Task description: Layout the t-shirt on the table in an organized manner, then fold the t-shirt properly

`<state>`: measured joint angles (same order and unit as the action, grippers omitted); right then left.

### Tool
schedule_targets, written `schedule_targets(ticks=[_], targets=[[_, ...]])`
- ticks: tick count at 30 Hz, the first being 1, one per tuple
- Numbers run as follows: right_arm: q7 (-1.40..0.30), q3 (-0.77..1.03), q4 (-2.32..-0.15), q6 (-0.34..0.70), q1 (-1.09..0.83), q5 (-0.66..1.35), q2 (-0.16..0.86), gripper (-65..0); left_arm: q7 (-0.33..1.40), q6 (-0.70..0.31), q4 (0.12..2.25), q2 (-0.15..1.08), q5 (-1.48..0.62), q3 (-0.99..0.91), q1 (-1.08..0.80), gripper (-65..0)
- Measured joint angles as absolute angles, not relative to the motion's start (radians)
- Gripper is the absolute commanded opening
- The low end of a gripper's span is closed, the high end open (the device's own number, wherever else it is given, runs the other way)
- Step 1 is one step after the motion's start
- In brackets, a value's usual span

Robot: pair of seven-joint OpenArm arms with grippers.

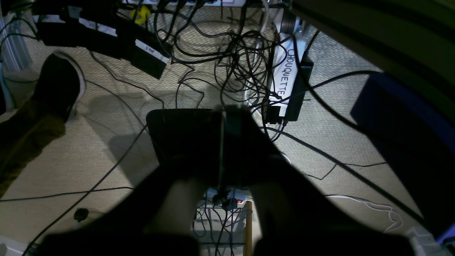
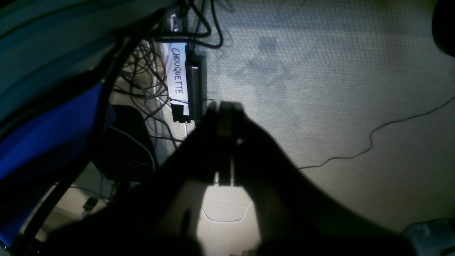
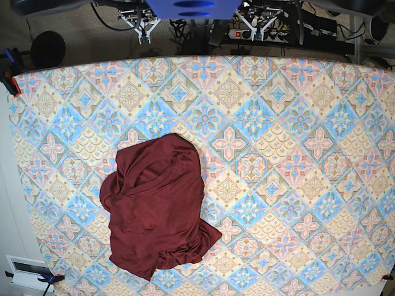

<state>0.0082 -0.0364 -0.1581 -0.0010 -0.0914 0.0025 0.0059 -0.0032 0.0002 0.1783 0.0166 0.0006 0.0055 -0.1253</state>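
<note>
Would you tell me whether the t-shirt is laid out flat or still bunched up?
Bunched up: the t-shirt lies in a crumpled heap on the table, sleeves tucked out of sight.

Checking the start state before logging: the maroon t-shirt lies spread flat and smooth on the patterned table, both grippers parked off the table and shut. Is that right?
Not quite. In the base view the t-shirt lies crumpled in a heap on the table, not spread flat. The rest holds: the left gripper and right gripper hang shut over the floor, off the table.
</note>
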Motion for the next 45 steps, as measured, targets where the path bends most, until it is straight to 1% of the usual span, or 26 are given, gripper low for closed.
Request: schedule_targets(ticks=[19, 24, 29, 31, 35, 38, 41, 45], targets=[[0.008, -0.036, -0.159, -0.001, -0.094, 0.002, 0.006, -65.0, -0.007, 0.0, 0.184, 0.019, 0.001, 0.006, -0.139, -64.6], [0.013, -0.036, -0.165, -0.001, -0.111, -0.001, 0.006, -65.0, 0.001, 0.0, 0.305, 0.02, 0.005, 0.006, -0.213, -64.6], [0.001, -0.036, -0.299, -0.001, -0.239, -0.002, 0.006, -65.0, -0.001, -0.003, 0.341, 0.053, 0.004, 0.006, -0.269, -64.7], [-0.047, -0.037, -0.353, -0.001, -0.283, -0.004, 0.009, -65.0, -0.004, 0.0, 0.342, 0.062, 0.004, 0.006, -0.292, -64.7], [-0.043, -0.038, -0.488, 0.007, -0.362, -0.001, 0.025, -65.0, 0.001, -0.002, 0.356, 0.108, 0.0, 0.006, -0.336, -64.7], [-0.047, -0.039, -0.585, 0.003, -0.407, -0.002, 0.07, -65.0, -0.001, 0.0, 0.49, 0.139, -0.001, 0.006, -0.41, -64.7], [-0.046, -0.035, -0.687, -0.012, -0.476, -0.001, 0.098, -65.0, 0.009, 0.008, 0.701, 0.167, -0.003, 0.006, -0.514, -64.7], [-0.052, -0.036, -0.829, 0.0, -0.586, -0.002, 0.076, -65.0, 0.009, -0.005, 0.974, 0.2, 0.0, 0.006, -0.667, -64.7]])
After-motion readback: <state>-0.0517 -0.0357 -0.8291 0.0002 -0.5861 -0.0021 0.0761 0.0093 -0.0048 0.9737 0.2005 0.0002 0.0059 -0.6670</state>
